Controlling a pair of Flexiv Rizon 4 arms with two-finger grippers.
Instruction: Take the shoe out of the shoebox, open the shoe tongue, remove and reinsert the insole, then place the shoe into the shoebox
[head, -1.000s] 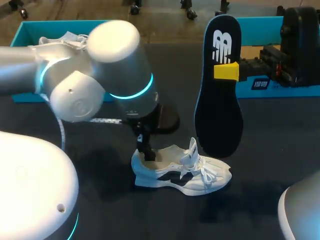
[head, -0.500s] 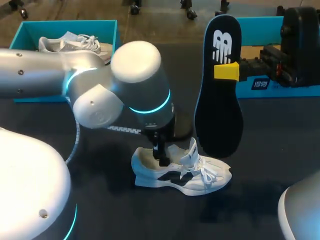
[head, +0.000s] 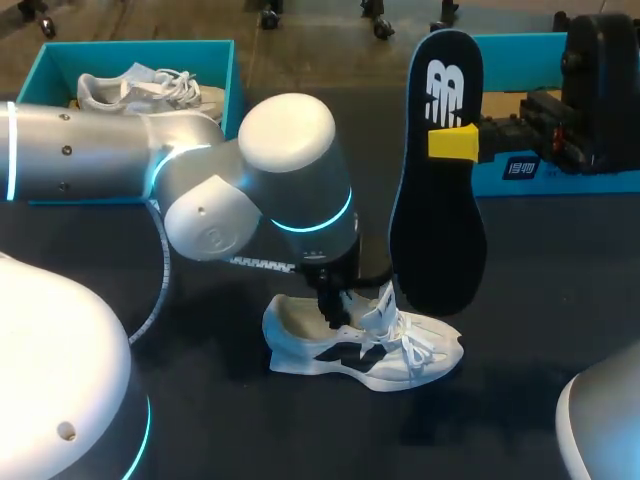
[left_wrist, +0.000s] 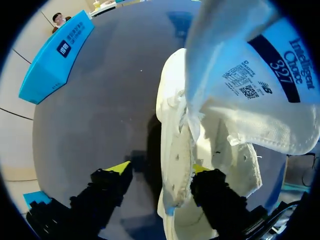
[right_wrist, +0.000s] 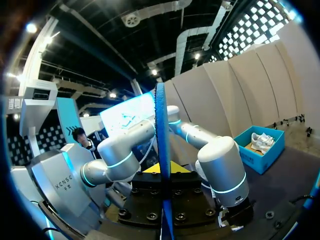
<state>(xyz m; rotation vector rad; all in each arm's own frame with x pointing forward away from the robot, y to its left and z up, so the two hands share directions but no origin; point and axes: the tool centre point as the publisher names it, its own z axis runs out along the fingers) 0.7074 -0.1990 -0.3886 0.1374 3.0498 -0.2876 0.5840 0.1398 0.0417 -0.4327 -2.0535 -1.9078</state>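
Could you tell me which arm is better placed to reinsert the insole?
Right: the right gripper grips the insole upright above the shoe; the left gripper straddles the shoe's side wall, open.

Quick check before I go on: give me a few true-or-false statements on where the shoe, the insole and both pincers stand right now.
1. The right pincer is shut on the insole, held upright. True.
2. The shoe under the left pincer sits in the shoebox. False: it stands on the table.
3. The left pincer is shut on the tongue. False: it is open, straddling the shoe's side wall.
4. A second shoe lies in the shoebox. True.
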